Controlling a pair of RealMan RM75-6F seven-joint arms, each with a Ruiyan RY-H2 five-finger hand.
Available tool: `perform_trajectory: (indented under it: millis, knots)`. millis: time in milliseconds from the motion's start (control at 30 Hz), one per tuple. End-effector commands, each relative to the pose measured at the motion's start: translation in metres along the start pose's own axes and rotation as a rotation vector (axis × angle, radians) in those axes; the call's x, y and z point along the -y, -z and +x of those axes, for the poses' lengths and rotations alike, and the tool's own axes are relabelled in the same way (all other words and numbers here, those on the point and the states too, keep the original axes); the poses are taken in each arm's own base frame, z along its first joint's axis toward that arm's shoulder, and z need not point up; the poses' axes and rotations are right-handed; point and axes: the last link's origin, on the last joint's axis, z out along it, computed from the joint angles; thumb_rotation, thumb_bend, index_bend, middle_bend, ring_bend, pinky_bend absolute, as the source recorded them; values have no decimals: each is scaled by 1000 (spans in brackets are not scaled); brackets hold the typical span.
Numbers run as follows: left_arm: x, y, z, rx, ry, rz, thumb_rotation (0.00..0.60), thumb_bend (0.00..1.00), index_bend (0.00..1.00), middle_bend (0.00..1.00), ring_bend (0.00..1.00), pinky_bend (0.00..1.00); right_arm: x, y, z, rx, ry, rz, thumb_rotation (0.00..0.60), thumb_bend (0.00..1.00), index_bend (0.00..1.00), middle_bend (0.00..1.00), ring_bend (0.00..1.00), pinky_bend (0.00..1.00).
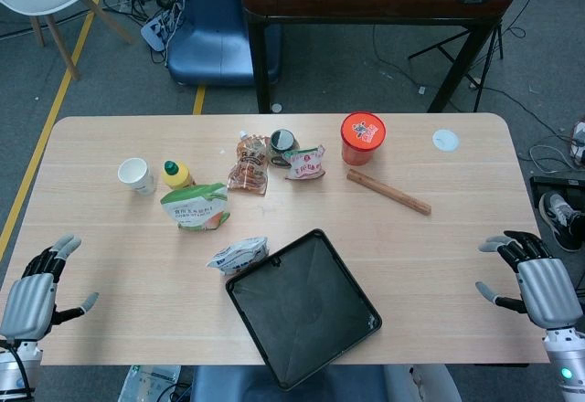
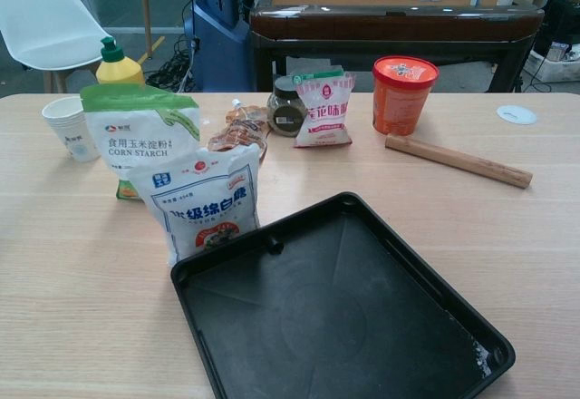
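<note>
Hands came first: the left hand (image 1: pixel 32 288) hung well above the near left corner of the table (image 1: pixel 110 238), fingers spread and holding nothing, well to the left of the black tray (image 1: pixel 303 306). The right hand (image 1: pixel 539 283) hung well above the near right edge, fingers likewise apart and empty, well to the right of the tray. Neither touched any item, and both were out of the chest view.

The tray lay turned at an angle at the near middle, bare inside. Touching its far left corner stood a white sugar bag (image 2: pixel 207 201). Beyond the tray to the left stood a corn starch bag (image 2: pixel 145 136), a yellow bottle (image 2: pixel 118 63) with a green cap, and a paper cup (image 2: pixel 71 127). Straight beyond the tray were a snack packet (image 2: pixel 240 131), a dark jar (image 2: pixel 288 109) and a small seasoning pouch (image 2: pixel 324 109). Beyond it to the right stood a red-lidded tub (image 2: pixel 401 95), with a wooden rolling pin (image 2: pixel 458 160) lying flat nearer the tray, probably laid so to keep it from rolling.
</note>
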Motion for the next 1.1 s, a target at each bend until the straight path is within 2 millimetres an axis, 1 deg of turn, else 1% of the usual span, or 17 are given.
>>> perform_trajectory:
  millis: [33, 233, 433, 567, 633, 800, 933, 1100]
  knots:
    - [0, 0, -1, 6, 6, 0, 600, 189, 141, 105, 110, 112, 0, 0, 0, -2, -1, -1, 600, 192, 360, 325, 194, 174]
    - [-2, -3, -4, 17, 7, -15, 600, 189, 142, 105, 110, 112, 0, 1, 6, -30, 3, 3, 600, 191, 360, 325, 195, 175]
    - [-3, -14, -11, 60, 43, -48, 600, 189, 143, 104, 110, 112, -1, -5, 24, -86, 39, 2, 600, 191, 360, 325, 195, 174]
    - [-5, -26, -22, 137, 109, -73, 600, 190, 143, 104, 110, 112, 1, -9, 36, -117, 57, -5, 600, 192, 360, 325, 195, 174]
    - [-8, -31, -26, 168, 140, -90, 600, 189, 140, 104, 110, 112, 3, -9, 39, -129, 56, -6, 600, 191, 360, 325, 195, 175]
    - [-16, -44, -42, 256, 224, -124, 600, 188, 116, 104, 110, 112, 2, -5, 41, -133, 57, -21, 600, 191, 360, 325, 195, 175]
    - [-25, -53, -54, 305, 239, -161, 600, 187, 95, 104, 110, 112, 0, -2, 44, -142, 59, -28, 600, 192, 360, 325, 195, 175]
    - [-40, -66, -75, 347, 296, -199, 600, 173, 72, 104, 109, 112, -2, 1, 43, -136, 57, -40, 600, 192, 361, 325, 195, 175]
